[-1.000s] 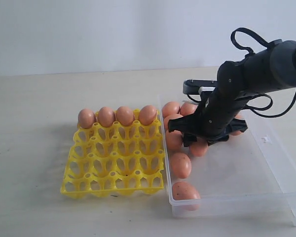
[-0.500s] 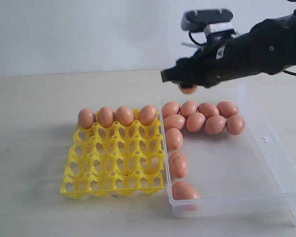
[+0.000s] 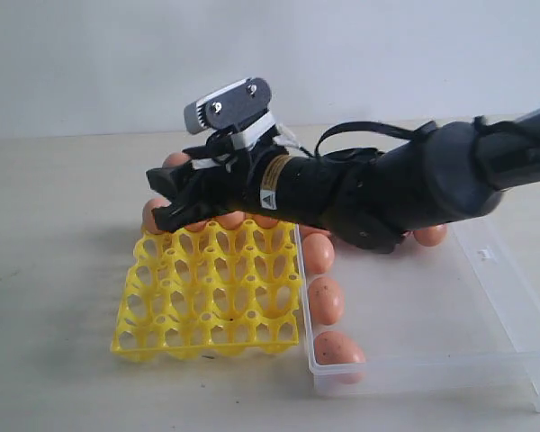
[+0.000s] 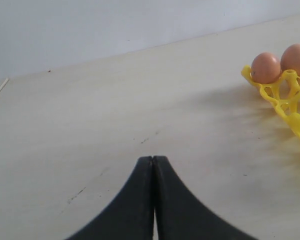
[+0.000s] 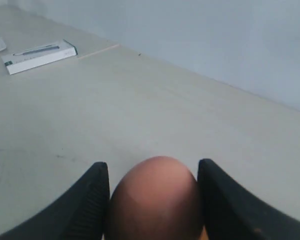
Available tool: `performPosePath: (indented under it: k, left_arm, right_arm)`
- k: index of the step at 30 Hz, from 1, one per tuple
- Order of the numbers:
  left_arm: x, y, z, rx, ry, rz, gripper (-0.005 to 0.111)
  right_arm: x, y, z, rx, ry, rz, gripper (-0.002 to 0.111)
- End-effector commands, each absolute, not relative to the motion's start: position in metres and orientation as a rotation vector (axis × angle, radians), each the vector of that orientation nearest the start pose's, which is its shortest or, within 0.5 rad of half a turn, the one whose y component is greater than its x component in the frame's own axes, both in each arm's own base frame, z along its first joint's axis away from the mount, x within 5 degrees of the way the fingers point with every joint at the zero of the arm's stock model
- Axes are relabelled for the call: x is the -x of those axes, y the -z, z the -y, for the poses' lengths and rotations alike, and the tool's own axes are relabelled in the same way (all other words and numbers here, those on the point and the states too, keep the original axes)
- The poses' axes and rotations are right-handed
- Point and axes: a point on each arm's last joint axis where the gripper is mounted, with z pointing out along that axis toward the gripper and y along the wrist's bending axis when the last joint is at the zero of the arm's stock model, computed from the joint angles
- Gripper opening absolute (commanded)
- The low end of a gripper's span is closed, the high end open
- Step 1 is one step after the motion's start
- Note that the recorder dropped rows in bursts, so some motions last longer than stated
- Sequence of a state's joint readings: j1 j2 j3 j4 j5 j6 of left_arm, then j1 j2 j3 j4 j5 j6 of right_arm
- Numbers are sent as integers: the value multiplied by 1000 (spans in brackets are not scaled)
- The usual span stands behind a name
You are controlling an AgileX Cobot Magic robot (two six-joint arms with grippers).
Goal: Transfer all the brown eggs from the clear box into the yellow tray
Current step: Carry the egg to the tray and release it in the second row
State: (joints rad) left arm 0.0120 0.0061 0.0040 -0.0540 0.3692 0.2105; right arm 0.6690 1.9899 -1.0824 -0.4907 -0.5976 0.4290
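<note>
My right gripper (image 3: 169, 191) reaches across over the back-left corner of the yellow tray (image 3: 207, 301), shut on a brown egg (image 3: 175, 160). The right wrist view shows that egg (image 5: 157, 200) filling the gap between the fingers (image 5: 96, 190) of the gripper (image 5: 153, 166). The tray's back row holds eggs (image 3: 151, 216), mostly hidden behind the arm. More eggs (image 3: 326, 300) lie along the left side of the clear box (image 3: 522, 310). The left gripper (image 4: 153, 159) is shut and empty above bare table, with the tray's corner (image 4: 290, 107) and two eggs (image 4: 266, 67) off to one side.
A flat white box with a pen (image 5: 40, 56) lies far off on the table in the right wrist view. My right arm (image 3: 387, 189) spans the box's back-left part and the tray's back edge. A pale wall stands behind the table.
The right arm lifted an egg out of the box, then swung left and down with it to the tray's back-left corner. The left gripper is seen only now.
</note>
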Motion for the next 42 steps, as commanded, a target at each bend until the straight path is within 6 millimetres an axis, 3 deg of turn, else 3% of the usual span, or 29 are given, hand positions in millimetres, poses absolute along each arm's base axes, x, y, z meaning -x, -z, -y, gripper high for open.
performPosePath:
  k: [1, 9, 20, 31, 37, 39, 41, 42]
  left_arm:
    - [-53, -181, 1, -138, -93, -1839, 0]
    - [-53, -181, 1, -138, -93, -1839, 0]
    - [-53, -181, 1, -136, -92, -1839, 0]
    - [-53, -181, 1, -136, -92, -1839, 0]
    - [-53, -181, 1, -140, -94, -1839, 0]
    - [-53, -181, 1, -140, -94, -1839, 0]
    - [-53, -181, 1, -140, -94, -1839, 0]
    - [-53, -181, 1, -137, -92, -1839, 0]
  right_arm:
    - [-326, -154, -301, 799, -785, -1728, 0]
    - [-338, -132, -325, 793, -859, -1758, 0]
    - [-348, -110, -335, 765, -898, -1817, 1]
    - [-349, -103, -338, 791, -905, -1850, 52]
    - [-351, -105, -337, 715, -918, -1866, 62]
    - [-352, -118, -336, 708, -898, -1860, 62]
    - [-354, -152, -329, 669, -834, -1884, 62]
    - [-353, -188, -319, 592, -756, -1935, 62]
